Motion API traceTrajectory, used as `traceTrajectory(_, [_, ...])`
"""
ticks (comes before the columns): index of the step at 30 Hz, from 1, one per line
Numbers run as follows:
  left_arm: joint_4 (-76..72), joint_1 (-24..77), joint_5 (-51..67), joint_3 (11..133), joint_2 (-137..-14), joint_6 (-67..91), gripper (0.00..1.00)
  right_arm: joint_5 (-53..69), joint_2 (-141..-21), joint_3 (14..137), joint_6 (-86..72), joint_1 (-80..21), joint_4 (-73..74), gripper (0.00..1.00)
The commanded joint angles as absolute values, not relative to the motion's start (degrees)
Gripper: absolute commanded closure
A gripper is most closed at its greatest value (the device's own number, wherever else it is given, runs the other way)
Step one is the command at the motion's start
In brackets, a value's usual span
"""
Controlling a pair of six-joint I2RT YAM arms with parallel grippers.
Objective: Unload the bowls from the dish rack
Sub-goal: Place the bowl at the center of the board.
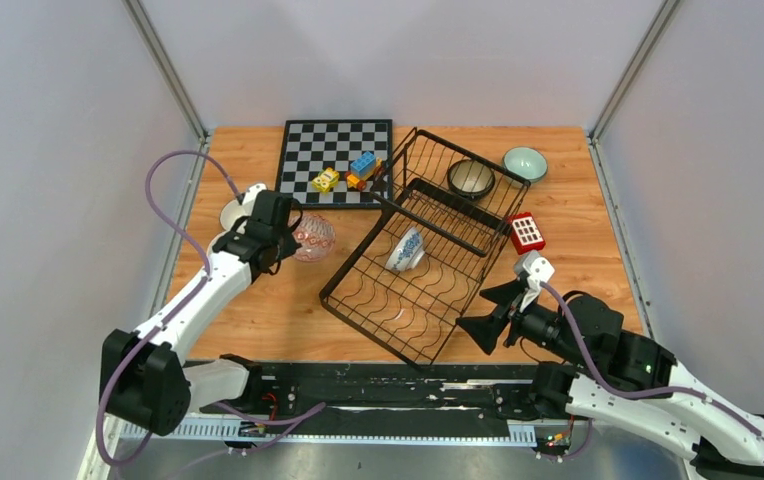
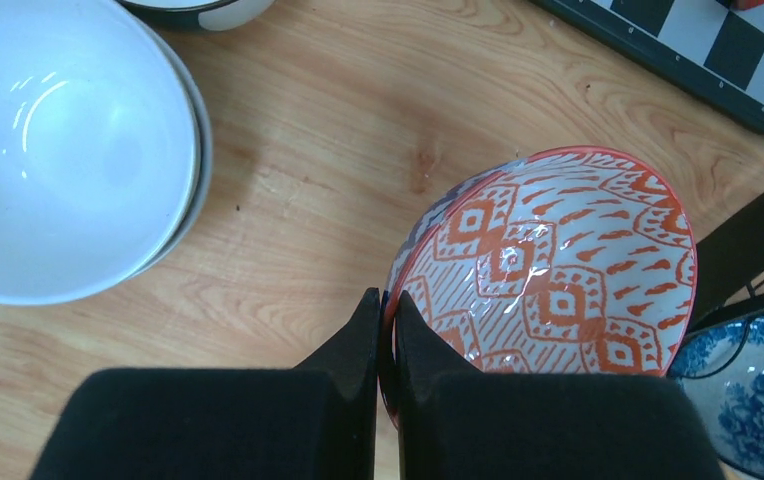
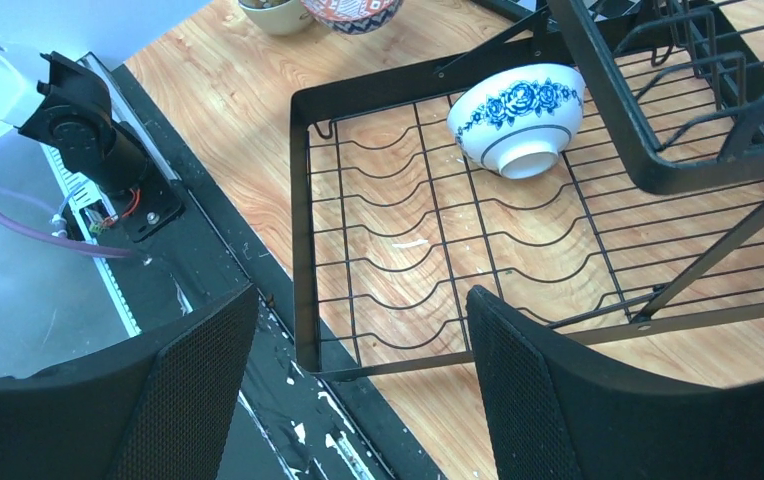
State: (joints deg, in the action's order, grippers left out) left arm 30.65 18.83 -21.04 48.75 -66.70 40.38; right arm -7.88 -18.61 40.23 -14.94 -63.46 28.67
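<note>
Two steps overlap here. At left centre of the top view, the left gripper (image 1: 280, 228) is pinched narrow on the rim of the orange bowl (image 2: 558, 270), which hangs above the surface (image 2: 338, 130) near the white bowl (image 2: 58, 150), outside the rack (image 1: 358, 300). I judge this a carry: the next move is to bring the bowl over its place and lower it before parting the jaws.

At lower right of the top view, the right gripper (image 3: 358, 390) stands wide and empty outside the rack's near corner, facing the blue bowl (image 3: 518, 115). That bowl lies tipped on the grid floor. Reaching it means crossing the rim and straddling its edge. The dark bowl (image 1: 471, 178) waits in the rack's upper part.
</note>
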Motion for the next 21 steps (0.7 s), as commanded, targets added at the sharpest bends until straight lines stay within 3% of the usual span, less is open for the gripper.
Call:
traceTrajectory(1, [22.84,17.34,-20.01,49.7,-67.79,42.6,1.0,-7.75,-14.86,36.91,-15.31,-63.7,27.89,0.21])
traceTrajectory(21, [10.25,12.5,-14.62,46.54,-77.69,45.88,1.0,-7.73,-22.14,33.66,-17.7,-63.72,18.2,0.21])
